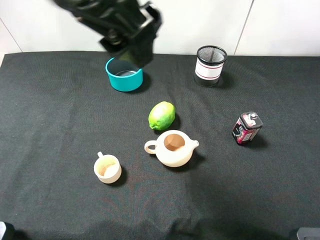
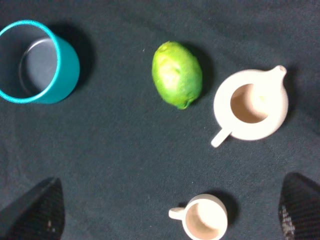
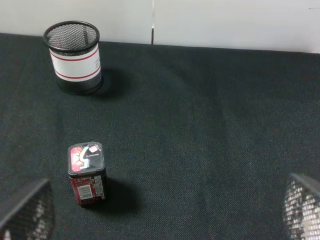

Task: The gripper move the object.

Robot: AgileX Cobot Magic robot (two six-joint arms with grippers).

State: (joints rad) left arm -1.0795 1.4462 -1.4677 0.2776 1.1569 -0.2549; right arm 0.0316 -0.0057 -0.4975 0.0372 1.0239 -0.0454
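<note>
The cream-beige lidless teapot point(image 1: 172, 149) stands on the black cloth near the middle, spout to the right and loop handle to the left. It also shows in the left wrist view point(image 2: 252, 105). My left arm's black end point(image 1: 129, 35) hovers high at the back, over the teal container, well away from the teapot. The left gripper point(image 2: 170, 205) is open and empty, with both fingertips point(image 2: 37, 210) at the frame's corners. The right gripper point(image 3: 162, 212) is open and empty, off to the right of the teapot, which its view does not show.
A green lime point(image 1: 161, 115) lies just behind the teapot. A small cream cup point(image 1: 107, 168) stands front left of it. A teal round container point(image 1: 124, 75) and a mesh pen holder point(image 1: 210, 65) stand at the back. A small red-black box point(image 1: 247, 128) stands to the right.
</note>
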